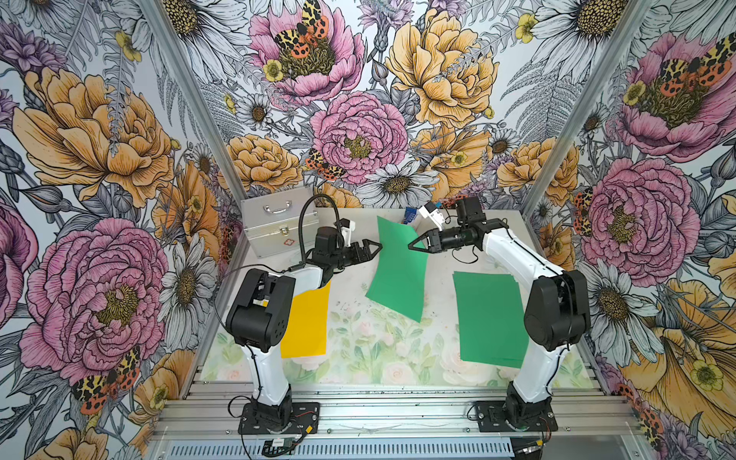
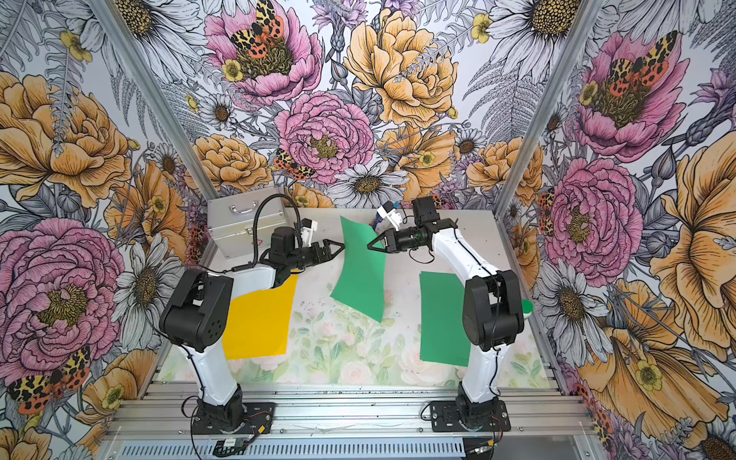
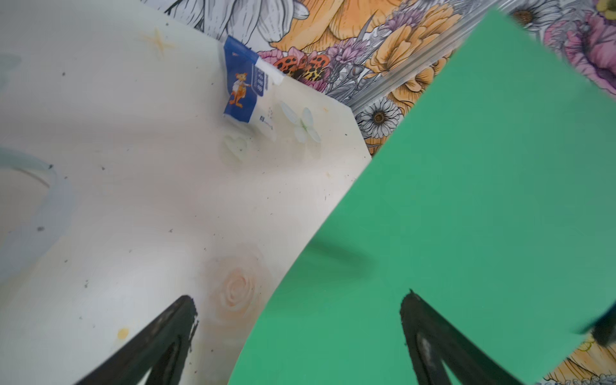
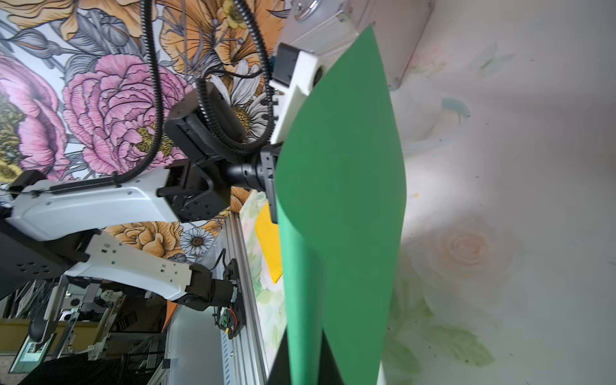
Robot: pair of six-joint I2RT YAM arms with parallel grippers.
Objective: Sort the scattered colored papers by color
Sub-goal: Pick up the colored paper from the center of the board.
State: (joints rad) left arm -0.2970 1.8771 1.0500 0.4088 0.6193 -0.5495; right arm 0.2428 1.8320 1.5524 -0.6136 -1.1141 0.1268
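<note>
My right gripper (image 1: 412,246) (image 4: 305,361) is shut on the edge of a green paper (image 1: 398,275) (image 2: 360,275) (image 4: 340,200). The sheet hangs curved over the middle of the table, and its lower corner reaches down towards the mat. My left gripper (image 1: 373,247) (image 3: 299,298) is open beside the sheet's opposite edge. One of its fingers stands in front of the green paper (image 3: 466,200) and the other over the bare table. A stack of green papers (image 1: 490,318) (image 2: 444,318) lies flat at the right. Yellow paper (image 1: 306,322) (image 2: 259,322) lies flat at the left, partly under the left arm.
A silver metal case (image 1: 278,223) (image 2: 243,223) stands at the back left. A small blue-and-white packet (image 3: 245,90) (image 1: 410,215) lies at the back, near the wall. Patterned walls close in three sides of the table.
</note>
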